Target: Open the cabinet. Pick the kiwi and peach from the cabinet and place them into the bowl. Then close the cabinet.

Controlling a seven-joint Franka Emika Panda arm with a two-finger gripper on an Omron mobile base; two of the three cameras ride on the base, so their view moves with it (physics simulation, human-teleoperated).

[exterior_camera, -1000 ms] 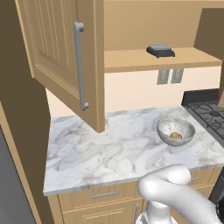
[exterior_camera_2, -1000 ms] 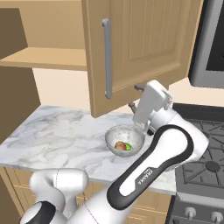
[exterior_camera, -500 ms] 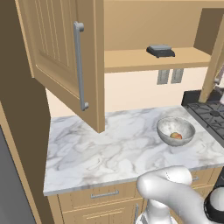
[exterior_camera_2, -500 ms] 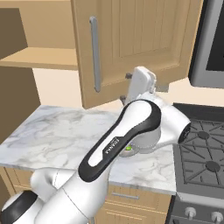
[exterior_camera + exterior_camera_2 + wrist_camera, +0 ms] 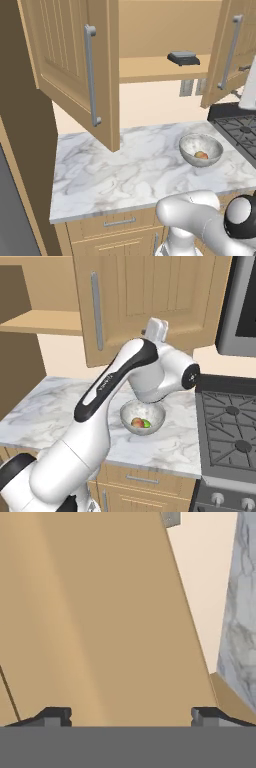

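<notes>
The cabinet (image 5: pixel 70 60) has its left door swung wide open, while its right door (image 5: pixel 235 30) stands partly open. My gripper (image 5: pixel 151 331) is open and held flat against the front of that right door (image 5: pixel 150 296), right of its silver handle (image 5: pixel 96 311). In the hand view the door's wood (image 5: pixel 100 612) is very close, and the gripper (image 5: pixel 130 717) has nothing between its spread fingertips. The grey bowl (image 5: pixel 156 415) sits on the counter below, holding the peach (image 5: pixel 136 422) and the green kiwi (image 5: pixel 146 424). From the left, the bowl (image 5: pixel 192 145) shows the peach (image 5: pixel 201 155).
A flat dark grey block (image 5: pixel 182 57) lies on the cabinet shelf. The marble counter (image 5: pixel 125 170) runs left of the stove (image 5: pixel 230 421), with a microwave (image 5: pixel 245 301) above it. Wall outlets (image 5: pixel 186 87) sit behind the bowl. Drawers (image 5: pixel 120 222) lie under the counter.
The right cabinet door has swung further toward shut, and my gripper has moved with it, staying against its front. The bowl and the fruit have not moved.
</notes>
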